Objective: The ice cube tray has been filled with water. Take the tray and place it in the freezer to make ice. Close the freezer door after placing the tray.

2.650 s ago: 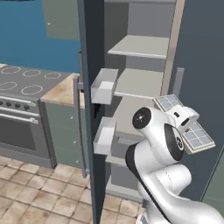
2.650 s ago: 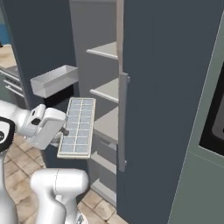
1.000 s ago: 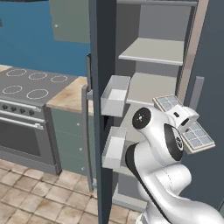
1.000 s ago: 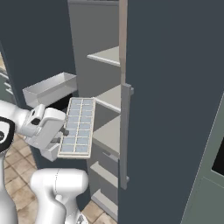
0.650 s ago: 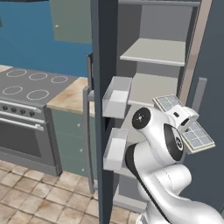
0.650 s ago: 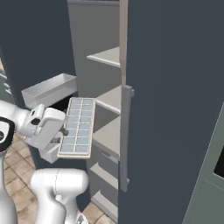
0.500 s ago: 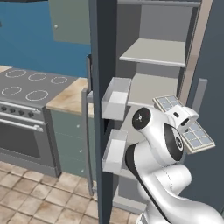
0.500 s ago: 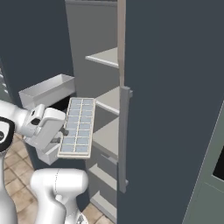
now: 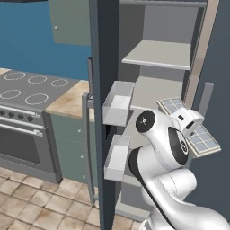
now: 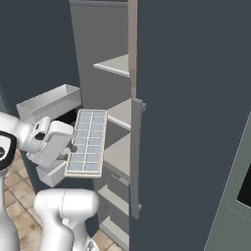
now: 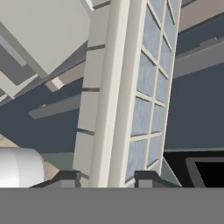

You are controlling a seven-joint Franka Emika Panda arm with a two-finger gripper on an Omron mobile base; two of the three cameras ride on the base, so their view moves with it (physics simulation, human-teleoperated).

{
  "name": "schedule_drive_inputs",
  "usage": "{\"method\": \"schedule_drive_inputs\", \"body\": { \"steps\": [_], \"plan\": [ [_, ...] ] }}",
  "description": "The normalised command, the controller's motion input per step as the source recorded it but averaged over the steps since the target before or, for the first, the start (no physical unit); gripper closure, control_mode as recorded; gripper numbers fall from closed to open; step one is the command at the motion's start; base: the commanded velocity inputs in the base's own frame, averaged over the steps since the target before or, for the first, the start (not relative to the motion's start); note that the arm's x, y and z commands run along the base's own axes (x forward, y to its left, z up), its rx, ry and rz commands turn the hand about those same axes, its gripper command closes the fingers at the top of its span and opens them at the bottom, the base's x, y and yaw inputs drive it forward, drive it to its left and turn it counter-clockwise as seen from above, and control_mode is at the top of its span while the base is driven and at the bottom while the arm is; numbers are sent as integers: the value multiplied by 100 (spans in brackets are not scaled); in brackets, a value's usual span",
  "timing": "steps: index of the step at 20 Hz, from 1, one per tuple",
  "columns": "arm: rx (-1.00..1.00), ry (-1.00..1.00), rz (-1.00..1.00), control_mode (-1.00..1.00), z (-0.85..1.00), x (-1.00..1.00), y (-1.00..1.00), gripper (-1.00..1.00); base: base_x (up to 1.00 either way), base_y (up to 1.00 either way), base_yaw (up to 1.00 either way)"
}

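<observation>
Water fills the cells of the flat, pale grey-white rectangular ice cube tray (image 10: 87, 142), so it should be carried level and slowly; tilt would spill it. It looks rigid, light plastic with smooth walls, best pinched at a rim. The two-finger gripper (image 11: 106, 177) is closed narrowly on one tray edge, fingertips (image 11: 65, 178) either side of the side wall. Tray hangs in front of the open dark slate blue-grey freezer (image 10: 115, 88), at about 7 o'clock from its middle light grey shelf (image 9: 158, 54). The freezer door (image 9: 104, 67) stands open, its two white inner bins (image 9: 117, 102) apparently bare.
</observation>
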Motion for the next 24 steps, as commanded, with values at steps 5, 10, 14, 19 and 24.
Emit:
{"method": "schedule_drive_inputs", "body": {
  "steps": [5, 10, 14, 19, 24],
  "plan": [
    [0, 0, 0, -100, 0, 7, 4, 100, 9, 8, 0],
    [0, -1, 0, -100, 0, 22, 3, 100, 0, 0, 0],
    [0, 0, 0, -100, 3, 17, 4, 100, 0, 0, 0],
    [-3, 0, 5, -100, 1, 10, 6, 100, 0, 0, 0],
    [-7, 0, 12, -100, 0, 12, 9, 100, 0, 0, 0]
  ]
}}
